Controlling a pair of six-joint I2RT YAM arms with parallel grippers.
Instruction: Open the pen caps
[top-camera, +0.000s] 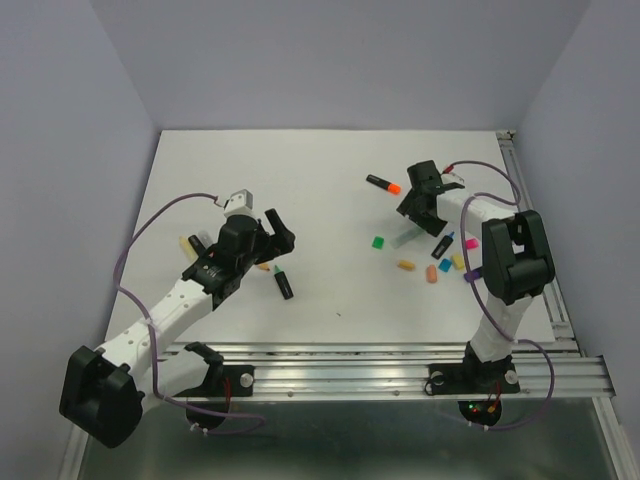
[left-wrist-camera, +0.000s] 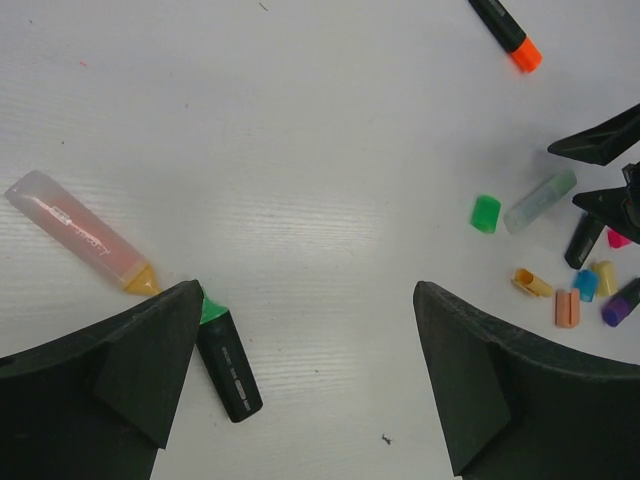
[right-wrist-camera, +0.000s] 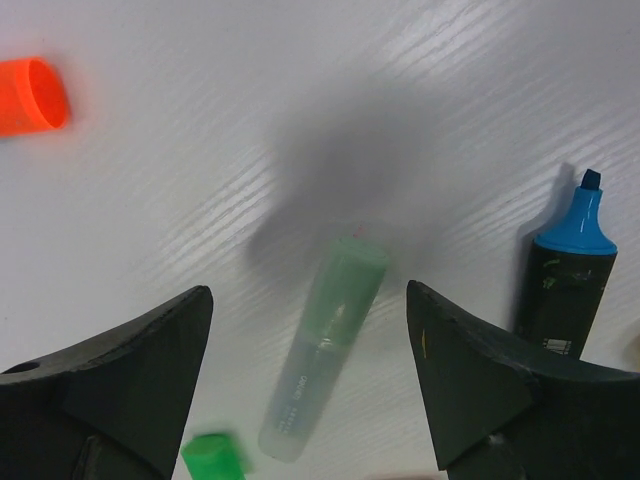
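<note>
Pen caps (top-camera: 377, 242) are scattered loose on the white table (top-camera: 300, 160) near the right gripper (right-wrist-camera: 308, 290), whose jaws are spread astride a pale green pen (right-wrist-camera: 305, 385) judged not yet uncapped. Lowering and clenching on its barrel is called for; the left gripper (left-wrist-camera: 307, 287) is spread wide, empty. All is enclosed by grey walls (top-camera: 330, 60).

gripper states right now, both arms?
Left gripper: open, empty.
Right gripper: open, over the pale green highlighter, not gripping it.
</note>
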